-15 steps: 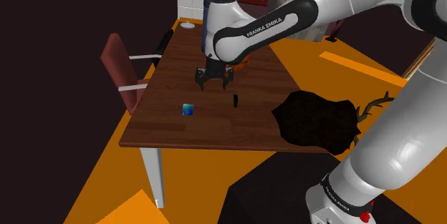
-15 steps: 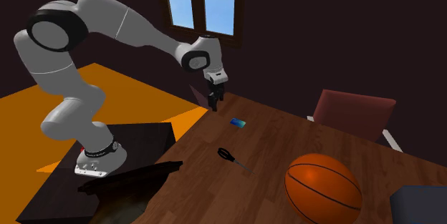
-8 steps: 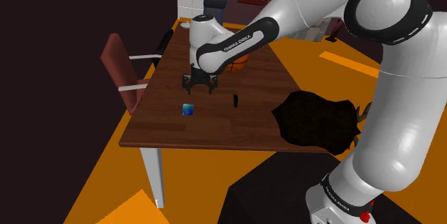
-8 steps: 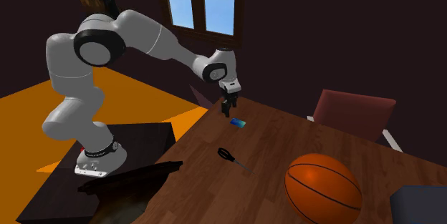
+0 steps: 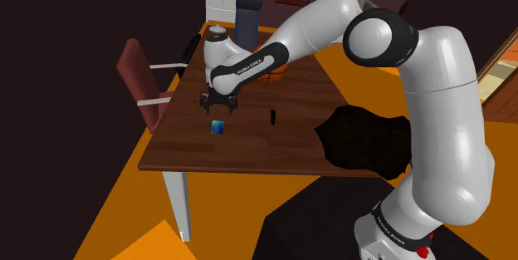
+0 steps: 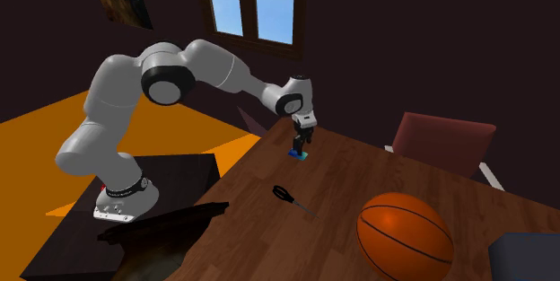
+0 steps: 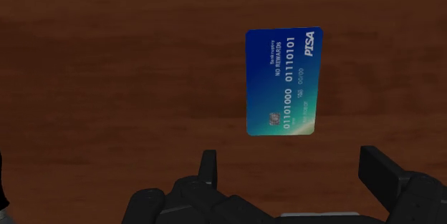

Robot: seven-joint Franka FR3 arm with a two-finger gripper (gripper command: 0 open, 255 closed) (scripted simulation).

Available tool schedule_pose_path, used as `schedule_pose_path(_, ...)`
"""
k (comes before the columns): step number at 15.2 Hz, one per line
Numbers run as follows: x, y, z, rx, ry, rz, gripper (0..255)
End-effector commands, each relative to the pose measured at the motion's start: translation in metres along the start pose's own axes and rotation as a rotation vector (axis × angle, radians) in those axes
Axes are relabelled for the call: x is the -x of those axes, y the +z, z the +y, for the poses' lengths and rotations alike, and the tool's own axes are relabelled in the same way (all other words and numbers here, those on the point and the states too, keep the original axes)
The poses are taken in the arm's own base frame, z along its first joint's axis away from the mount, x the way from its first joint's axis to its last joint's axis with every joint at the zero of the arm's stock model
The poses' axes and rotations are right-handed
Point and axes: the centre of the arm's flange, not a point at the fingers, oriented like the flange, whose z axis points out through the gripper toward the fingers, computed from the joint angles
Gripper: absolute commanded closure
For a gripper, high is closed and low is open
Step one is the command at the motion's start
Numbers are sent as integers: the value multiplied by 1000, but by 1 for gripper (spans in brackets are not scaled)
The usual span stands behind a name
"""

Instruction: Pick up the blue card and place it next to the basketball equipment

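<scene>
Over the blue card (image 7: pixel 283 83) hangs the end effector (image 7: pixel 294 164).

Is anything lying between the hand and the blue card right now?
Nothing but bare wooden tabletop: the wrist view shows the open hand above the blue card, not touching it.

My arm (image 5: pixel 448 159) is white with dark joints. A black forearm band (image 5: pixel 249 66) reads FRANKA EMIKA; the gripper (image 5: pixel 217 108) is black.
</scene>
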Motion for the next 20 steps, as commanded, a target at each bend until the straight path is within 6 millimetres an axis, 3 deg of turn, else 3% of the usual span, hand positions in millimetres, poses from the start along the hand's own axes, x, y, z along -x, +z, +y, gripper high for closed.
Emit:
schedule_pose_path(1,-4,10,-5,0,8,2,0)
schedule_pose_path(7,-4,45,-5,0,8,2,0)
schedule_pose_path(15,-4,45,-5,0,8,2,0)
schedule_pose_path(16,-4,45,-5,0,8,2,255)
schedule_pose_path(20,-5,44,-5,0,8,2,255)
